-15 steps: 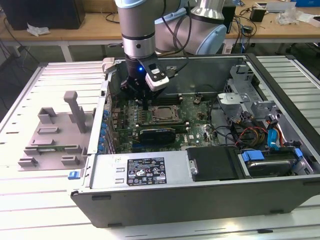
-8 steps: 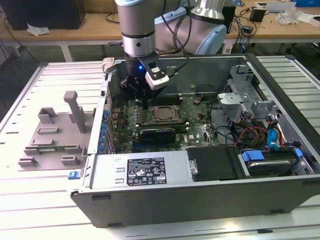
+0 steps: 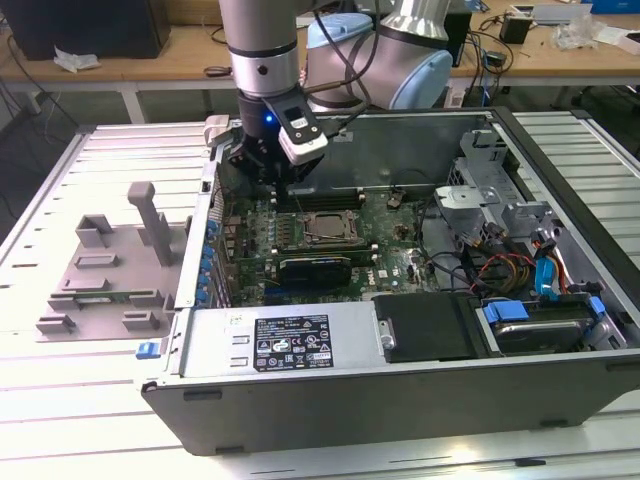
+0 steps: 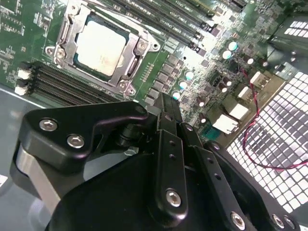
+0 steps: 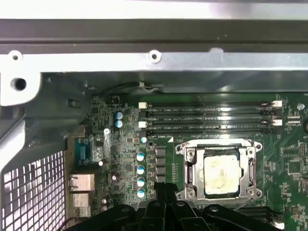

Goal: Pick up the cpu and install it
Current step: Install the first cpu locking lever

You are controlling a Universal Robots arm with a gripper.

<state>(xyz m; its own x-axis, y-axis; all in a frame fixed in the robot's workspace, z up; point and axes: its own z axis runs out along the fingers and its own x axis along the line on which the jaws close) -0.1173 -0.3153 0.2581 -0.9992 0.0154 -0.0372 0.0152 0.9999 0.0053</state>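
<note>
cpu (image 5: 221, 174): seated flat in its socket, silver top up, metal frame around it.
gripper (image 4: 163, 103): hovering just above the board beside the socket, fingers pinched together, nothing held!
motherboard (image 3: 390, 255): green, lying in the open computer case (image 3: 400, 400).
grey fixture (image 3: 110, 270): on the bench (image 3: 80, 420), at the exterior view's left of the case.

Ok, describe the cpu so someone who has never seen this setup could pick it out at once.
Look inside the big open computer case and find the green motherboard. Beside its row of long black memory slots sits a metal-framed socket. The cpu is the flat, pale silver square inside that frame, the one plain light patch among dark slots and small components.
</note>
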